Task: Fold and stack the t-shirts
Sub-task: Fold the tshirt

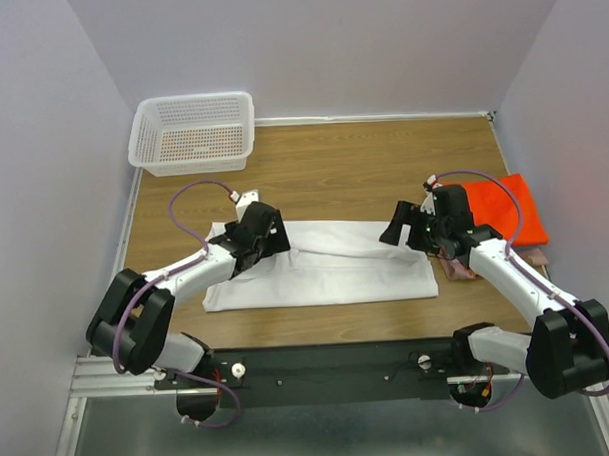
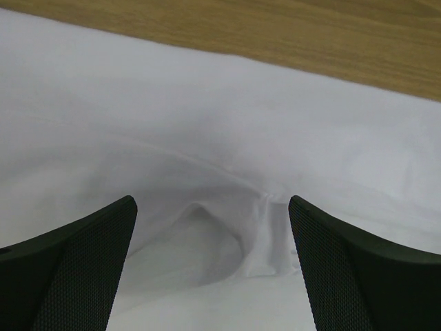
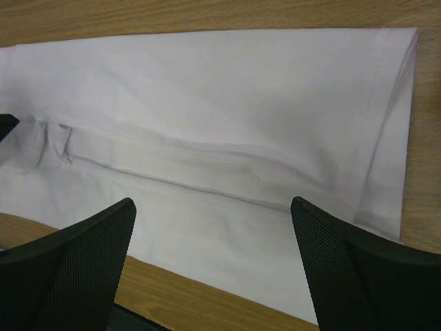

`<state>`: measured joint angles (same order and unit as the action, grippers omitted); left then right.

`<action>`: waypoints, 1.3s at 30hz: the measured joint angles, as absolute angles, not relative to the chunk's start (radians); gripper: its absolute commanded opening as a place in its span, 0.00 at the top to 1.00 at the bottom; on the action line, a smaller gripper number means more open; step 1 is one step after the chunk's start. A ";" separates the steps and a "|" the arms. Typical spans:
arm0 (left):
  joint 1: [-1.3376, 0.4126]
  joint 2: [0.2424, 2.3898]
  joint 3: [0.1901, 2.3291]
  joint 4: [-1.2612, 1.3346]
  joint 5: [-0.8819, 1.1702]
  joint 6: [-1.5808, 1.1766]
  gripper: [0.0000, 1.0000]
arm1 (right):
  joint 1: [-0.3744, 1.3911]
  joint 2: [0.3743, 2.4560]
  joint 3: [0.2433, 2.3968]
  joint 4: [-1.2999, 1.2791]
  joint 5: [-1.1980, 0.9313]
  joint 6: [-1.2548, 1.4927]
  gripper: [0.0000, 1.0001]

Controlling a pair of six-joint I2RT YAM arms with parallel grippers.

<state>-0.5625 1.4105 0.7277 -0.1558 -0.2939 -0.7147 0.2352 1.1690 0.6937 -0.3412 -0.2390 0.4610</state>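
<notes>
Spread across mid-tabletop (image 1: 382, 165), nearer the near edge: one white t-shirt (image 1: 326, 262), folded lengthwise. Left jaws wide open over its left end, right jaws wide open over its right. One orange-red tee (image 1: 504, 209) at right edge; one basket (image 1: 193, 132), far-left corner. Open wood toward far edge.

No text, label, brand, number or sign can be read in any view. The white shirt (image 1: 326, 272), the orange shirt (image 1: 506, 209) and the basket (image 1: 141, 144) show plain surfaces only.
</notes>
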 measured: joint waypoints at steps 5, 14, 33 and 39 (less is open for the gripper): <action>-0.657 1.335 0.622 -0.152 -0.264 -0.745 0.02 | 0.236 1.172 0.694 -0.341 -0.239 0.461 0.00; -0.706 1.090 0.478 -0.196 -0.209 -0.823 0.02 | 0.236 1.180 0.694 -0.341 -0.238 0.455 0.00; -0.553 1.410 0.664 -0.073 -0.228 -0.786 0.02 | 0.236 1.497 0.833 -0.262 -0.279 0.455 0.00; -0.521 1.536 0.723 0.014 -0.175 -0.768 0.02 | 0.236 1.539 0.810 -0.250 -0.281 0.474 0.00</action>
<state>-0.5209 1.5360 0.7227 0.0143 -0.1749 -0.7685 0.2356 1.5394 0.8097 -0.2501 -0.2810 0.4744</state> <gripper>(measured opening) 0.984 0.997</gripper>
